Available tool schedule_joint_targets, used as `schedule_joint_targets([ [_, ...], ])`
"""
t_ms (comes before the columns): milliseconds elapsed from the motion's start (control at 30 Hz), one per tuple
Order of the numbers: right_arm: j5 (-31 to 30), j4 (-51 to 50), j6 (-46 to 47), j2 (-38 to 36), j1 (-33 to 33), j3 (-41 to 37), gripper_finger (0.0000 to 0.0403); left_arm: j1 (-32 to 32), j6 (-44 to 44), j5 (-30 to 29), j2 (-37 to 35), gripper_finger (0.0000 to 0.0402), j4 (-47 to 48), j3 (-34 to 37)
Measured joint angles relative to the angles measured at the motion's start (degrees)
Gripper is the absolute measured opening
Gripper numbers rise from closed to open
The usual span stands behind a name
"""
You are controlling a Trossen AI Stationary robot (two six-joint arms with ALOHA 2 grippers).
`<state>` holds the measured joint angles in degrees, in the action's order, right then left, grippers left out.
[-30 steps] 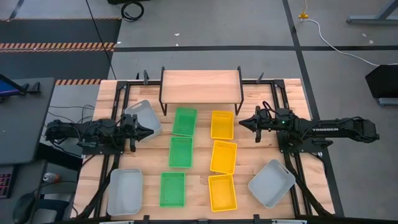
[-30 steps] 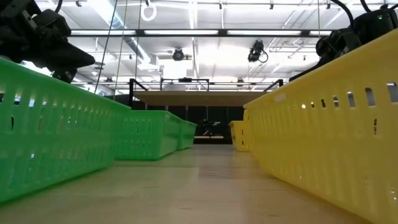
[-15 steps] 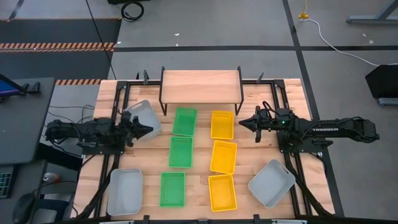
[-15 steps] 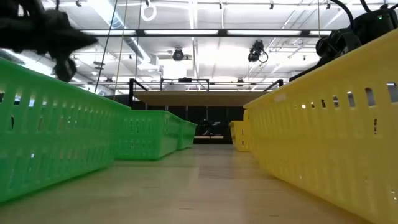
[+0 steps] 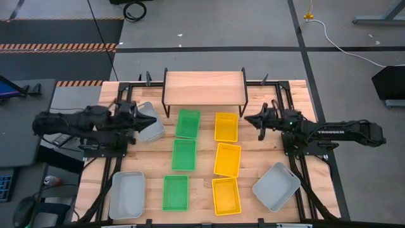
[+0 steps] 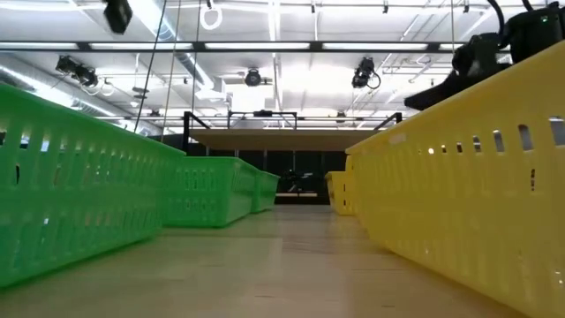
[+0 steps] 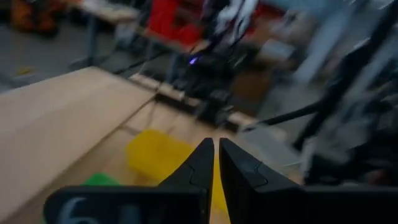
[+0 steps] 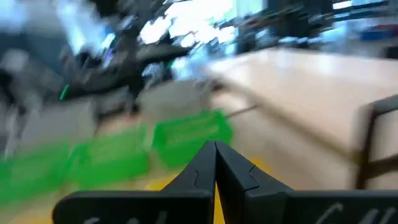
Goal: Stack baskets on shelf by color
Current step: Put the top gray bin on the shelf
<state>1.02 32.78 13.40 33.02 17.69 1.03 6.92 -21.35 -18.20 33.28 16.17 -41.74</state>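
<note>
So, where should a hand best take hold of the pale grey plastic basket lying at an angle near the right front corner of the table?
Grip one long side wall of the pale grey plastic basket, coming from above: it sits open side up, so the thin rim is exposed. It is turned diagonally, so the hand likely must rotate to match. The right hand is nearer.

Both wrist views are badly smeared, so the room behind is just blobs. From above, the left arm [image 5: 95, 123] covers part of a grey basket [image 5: 149, 125]. In the low view the nearest green basket [image 6: 62, 194] and yellow basket [image 6: 477, 168] run off the edges, and the shelf [image 6: 282, 134] is mid-sized and tan-brown.
</note>
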Motion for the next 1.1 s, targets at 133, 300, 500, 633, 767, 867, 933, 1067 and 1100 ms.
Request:
schedule_joint_targets([
  [133,5.1,-1.5,-2.5,0.1,1.5,6.1,0.0012,0.0,0.2,-5.1,11.6,0.0028,11.7,-13.5],
  [300,14.1,-14.3,-12.3,1.5,2.3,21.1,0.0012,0.0,2.1,-6.1,20.3,0.0034,16.6,-27.7],
  [500,13.9,-45.4,-11.7,9.3,3.2,44.4,0.0012,0.1,10.2,-3.4,24.3,0.0034,16.2,-37.4],
  [633,14.0,-49.6,-5.9,14.6,3.2,56.0,0.0012,0.0,10.0,-3.4,25.0,0.0029,13.9,-40.1],
  [767,14.1,-40.6,7.6,17.7,3.2,63.0,0.0012,0.0,10.0,-3.4,24.8,0.0028,8.3,-40.2],
  [867,14.1,-34.0,15.9,18.6,3.2,66.1,0.0012,0.0,10.5,-3.4,24.8,0.0032,6.0,-40.2],
  [933,14.1,-28.9,16.8,19.0,3.2,67.1,0.0012,-0.4,11.9,-3.9,24.9,0.0034,4.7,-40.2],
  [1067,12.5,-18.9,13.6,19.2,3.1,67.4,0.0012,-1.1,12.8,-5.1,24.8,0.004,9.1,-40.2],
  [1100,11.7,-18.4,13.2,19.2,3.2,67.5,0.0012,-1.1,12.0,-5.9,24.7,0.0043,12.9,-40.2],
])
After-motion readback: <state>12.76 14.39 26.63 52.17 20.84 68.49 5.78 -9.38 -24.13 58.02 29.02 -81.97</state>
